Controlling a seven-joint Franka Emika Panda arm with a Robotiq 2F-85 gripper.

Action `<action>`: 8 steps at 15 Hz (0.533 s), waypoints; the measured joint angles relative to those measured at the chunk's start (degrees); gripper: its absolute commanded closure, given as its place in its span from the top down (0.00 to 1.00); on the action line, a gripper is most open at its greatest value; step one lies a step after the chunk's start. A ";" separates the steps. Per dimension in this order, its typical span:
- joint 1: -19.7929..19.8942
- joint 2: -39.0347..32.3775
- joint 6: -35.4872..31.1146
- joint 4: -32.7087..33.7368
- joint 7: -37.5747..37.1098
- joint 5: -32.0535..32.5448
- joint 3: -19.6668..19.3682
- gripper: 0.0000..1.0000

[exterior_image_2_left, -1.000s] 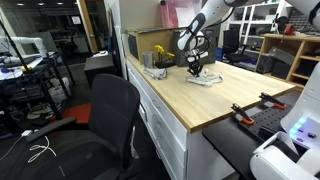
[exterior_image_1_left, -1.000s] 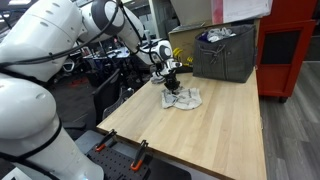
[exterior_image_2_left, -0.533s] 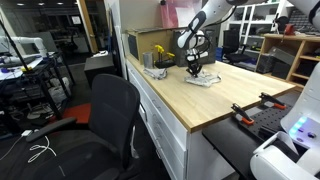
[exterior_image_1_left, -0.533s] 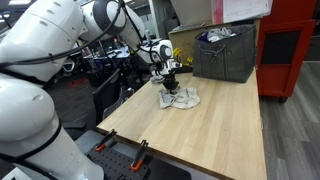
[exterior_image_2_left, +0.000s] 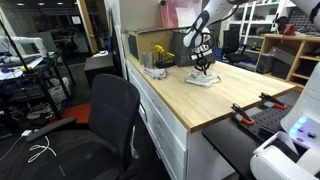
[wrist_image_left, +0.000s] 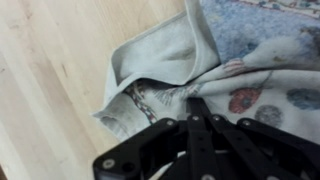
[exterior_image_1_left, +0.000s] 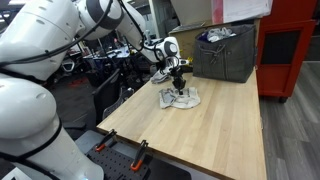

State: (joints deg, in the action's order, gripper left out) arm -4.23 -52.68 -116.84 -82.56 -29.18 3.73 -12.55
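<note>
A light patterned cloth [exterior_image_1_left: 183, 98] lies crumpled on the wooden table [exterior_image_1_left: 215, 130]; it also shows in an exterior view [exterior_image_2_left: 204, 80]. My gripper [exterior_image_1_left: 178, 82] stands over its top, fingers pointing down; it also shows in an exterior view [exterior_image_2_left: 203, 69]. In the wrist view the two black fingers [wrist_image_left: 195, 104] are pressed together at a raised fold of the cloth [wrist_image_left: 170, 60], which has coloured spots and a grey underside. The pinch point itself is hidden by the fingers.
A dark grey fabric bin [exterior_image_1_left: 225, 52] stands at the back of the table beside a red cabinet [exterior_image_1_left: 290, 45]. Clamps [exterior_image_1_left: 140, 150] sit at the table's near edge. An office chair [exterior_image_2_left: 110, 110] stands by the table side, and a yellow item [exterior_image_2_left: 158, 50] near the back corner.
The gripper has shifted a little sideways across the cloth, and the cloth's fold has been pulled with it.
</note>
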 measured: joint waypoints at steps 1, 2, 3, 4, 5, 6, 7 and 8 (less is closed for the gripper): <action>0.10 0.02 0.86 -0.05 -0.66 0.00 -0.56 0.00; 0.26 0.02 1.78 -0.17 -1.19 -0.01 -0.83 0.00; 0.47 -0.04 2.89 -0.28 -1.46 -0.11 -0.81 0.00; 0.68 -0.20 4.10 -0.37 -1.47 -0.34 -0.63 0.00; 0.98 -0.46 5.09 -0.41 -1.47 -0.84 -0.18 0.00; 1.37 -0.81 5.92 -0.44 -1.45 -1.58 0.53 0.00; 1.77 -1.20 6.62 -0.45 -1.40 -2.40 1.28 0.00; 2.13 -1.58 7.23 -0.47 -1.34 -3.17 2.00 0.00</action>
State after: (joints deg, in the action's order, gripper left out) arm -2.10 -54.26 -109.61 -83.03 -30.52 0.56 -10.55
